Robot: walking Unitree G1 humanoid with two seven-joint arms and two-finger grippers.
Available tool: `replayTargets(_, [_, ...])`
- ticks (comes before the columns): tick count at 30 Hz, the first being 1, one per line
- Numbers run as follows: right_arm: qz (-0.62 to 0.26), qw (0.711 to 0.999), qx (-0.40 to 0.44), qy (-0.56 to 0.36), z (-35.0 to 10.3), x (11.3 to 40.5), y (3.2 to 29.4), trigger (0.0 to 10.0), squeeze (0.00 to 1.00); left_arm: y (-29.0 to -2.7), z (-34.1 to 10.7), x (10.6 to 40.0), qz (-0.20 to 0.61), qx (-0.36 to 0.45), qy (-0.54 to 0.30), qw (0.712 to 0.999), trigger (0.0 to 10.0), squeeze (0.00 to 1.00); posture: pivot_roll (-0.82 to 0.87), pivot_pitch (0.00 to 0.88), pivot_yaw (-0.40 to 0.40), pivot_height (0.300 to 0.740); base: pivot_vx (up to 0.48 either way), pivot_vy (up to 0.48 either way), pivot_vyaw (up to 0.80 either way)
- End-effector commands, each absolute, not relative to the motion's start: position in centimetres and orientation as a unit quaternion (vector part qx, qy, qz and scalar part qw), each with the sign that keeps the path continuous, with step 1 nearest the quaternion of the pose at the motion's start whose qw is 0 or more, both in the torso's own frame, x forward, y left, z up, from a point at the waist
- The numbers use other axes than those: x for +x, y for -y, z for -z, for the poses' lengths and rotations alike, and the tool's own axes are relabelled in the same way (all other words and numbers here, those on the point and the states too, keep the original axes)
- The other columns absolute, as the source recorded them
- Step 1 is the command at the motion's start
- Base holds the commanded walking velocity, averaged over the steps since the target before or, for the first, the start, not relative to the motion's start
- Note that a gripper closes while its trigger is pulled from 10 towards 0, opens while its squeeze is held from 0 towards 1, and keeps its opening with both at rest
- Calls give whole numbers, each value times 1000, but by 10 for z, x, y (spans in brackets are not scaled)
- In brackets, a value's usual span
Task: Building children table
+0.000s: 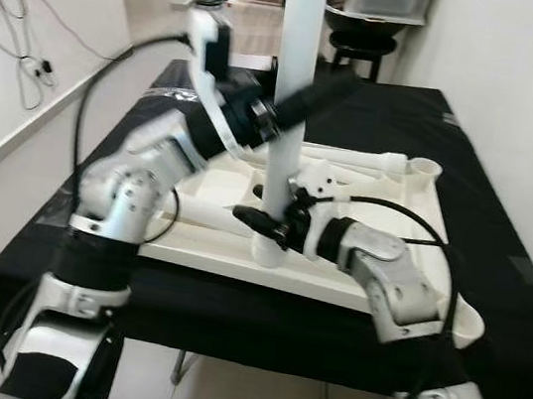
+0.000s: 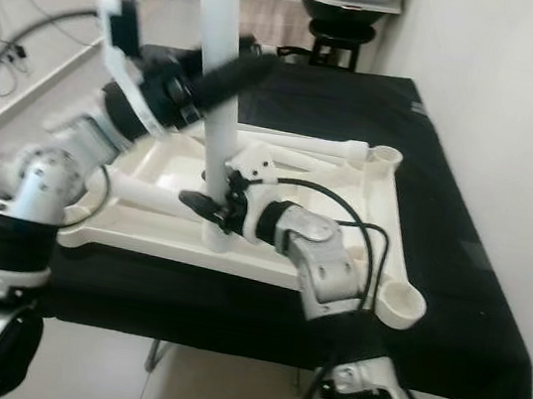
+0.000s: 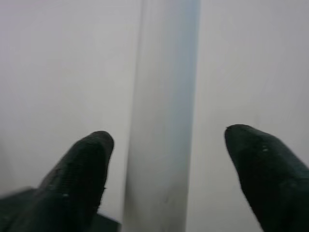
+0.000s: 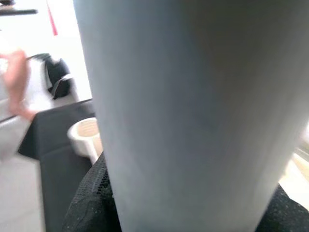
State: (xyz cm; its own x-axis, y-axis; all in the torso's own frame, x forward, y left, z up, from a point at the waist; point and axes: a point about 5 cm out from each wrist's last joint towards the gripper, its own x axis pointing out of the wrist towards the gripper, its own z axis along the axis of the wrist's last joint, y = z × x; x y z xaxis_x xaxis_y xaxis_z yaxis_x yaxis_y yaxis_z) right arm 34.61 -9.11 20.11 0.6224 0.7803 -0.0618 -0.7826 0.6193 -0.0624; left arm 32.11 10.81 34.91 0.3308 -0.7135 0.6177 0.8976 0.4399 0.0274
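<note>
Tabletop (image 1: pixel 211 183): white, upside down on the black-draped table (image 1: pixel 501 245); corner sockets face up.
Upright leg (image 1: pixel 290 113): white tube standing on the tabletop's near edge, between the two pincers.
Right pincer (image 1: pixel 265 221): low on the upright leg, just above its foot, fingers pinching it; the tube sits tight against the black fingers in the right wrist view.
Left pincer (image 1: pixel 306 100): higher up the same leg, fingers spread to either side of the tube with gaps visible in the left wrist view; no firm hold.
Loose legs (image 1: pixel 353 158): lying on the tabletop beyond the right pincer, not yet fitted.
Empty socket (image 1: pixel 425 169): far corner, well apart from both pincers.
Step in hand, as judged: passing the upright leg from the left pincer to the right one.
Doing it well: keep the tube plumb; let the lower pincer hold the tube firmly while the upper one opens and draws clear; no sideways lean.
</note>
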Motion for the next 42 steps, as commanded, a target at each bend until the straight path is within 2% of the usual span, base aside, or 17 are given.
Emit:
replayTargets(1, [-400, 916, -14, 13, -213, 353, 101, 0, 0, -133, -358, 321, 465, -163, 311, 812, 10000, 1000, -12, 11, 39, 740, 0, 0, 0])
replayTargets(3, [-364, 931, 14, 30, -219, 359, 110, 0, 0, -154, -367, 316, 436, -150, 333, 823, 10000, 1000, -6, 11, 35, 740, 0, 0, 0])
replayTargets(9, [-323, 944, 51, 47, -226, 367, 119, 0, 0, -169, -377, 310, 414, -138, 356, 826, 10000, 1000, 1, 6, 27, 740, 0, 0, 0])
replayTargets(11, [-279, 950, 111, 81, -238, 374, 130, 0, 0, -181, -381, 306, 383, -135, 372, 835, 10000, 1000, 5, 0, 19, 740, 0, 0, 0])
replayTargets(13, [-251, 951, 145, 104, -245, 377, 138, 0, 0, -186, -376, 308, 353, -142, 370, 848, 10000, 1000, 3, 0, 14, 740, 0, 0, 0])
replayTargets(17, [-235, 954, 149, 116, -248, 378, 145, 0, 0, -183, -358, 315, 327, -151, 338, 869, 10000, 1000, -1, 0, 9, 740, 0, 0, 0])
replayTargets(18, [-230, 954, 149, 120, -249, 378, 147, 0, 0, -180, -348, 316, 324, -156, 323, 876, 10000, 302, -6, 2, 8, 740, 0, 0, 0])
replayTargets(19, [-227, 955, 147, 124, -249, 377, 149, 3647, 0, -176, -337, 317, 322, -160, 306, 882, 10000, 0, -8, 3, 8, 740, 0, 0, 0])
replayTargets(20, [-225, 956, 137, 131, -250, 375, 152, 10000, 0, -170, -319, 319, 316, -161, 280, 892, 10000, 0, -16, 9, 10, 740, 0, 0, 0])
replayTargets(22, [-224, 957, 122, 138, -249, 371, 155, 10000, 0, -159, -287, 322, 300, -159, 231, 912, 10000, 0, -20, 16, 13, 740, 0, 0, 0])
replayTargets(26, [-219, 959, 119, 138, -247, 369, 156, 10000, 0, -152, -271, 321, 294, -163, 208, 919, 10000, 0, -27, 29, 16, 740, 0, 0, 0])
replayTargets(28, [-207, 962, 105, 143, -243, 363, 155, 10000, 0, -134, -235, 316, 275, -166, 155, 934, 10000, 0, -30, 47, 19, 740, 0, 0, 0])
replayTargets(30, [-204, 963, 96, 145, -240, 360, 153, 10000, 0, -125, -219, 313, 269, -164, 128, 940, 10000, 0, -27, 53, 21, 740, 0, 0, 0])
replayTargets(34, [-202, 964, 96, 147, -237, 358, 152, 10000, 0, -115, -208, 306, 280, -155, 112, 941, 10000, 0, -25, 59, 23, 740, 0, 0, 0])
replayTargets(35, [-199, 963, 103, 150, -235, 355, 153, 10000, 0, -100, -205, 295, 310, -162, 106, 931, 10000, 0, -18, 64, 22, 740, 0, 0, 0])
replayTargets(42, [-200, 959, 115, 166, -241, 354, 153, 10000, 0, -91, -210, 289, 334, -167, 116, 920, 10000, 0, -18, 67, 24, 740, 0, -402, 0])
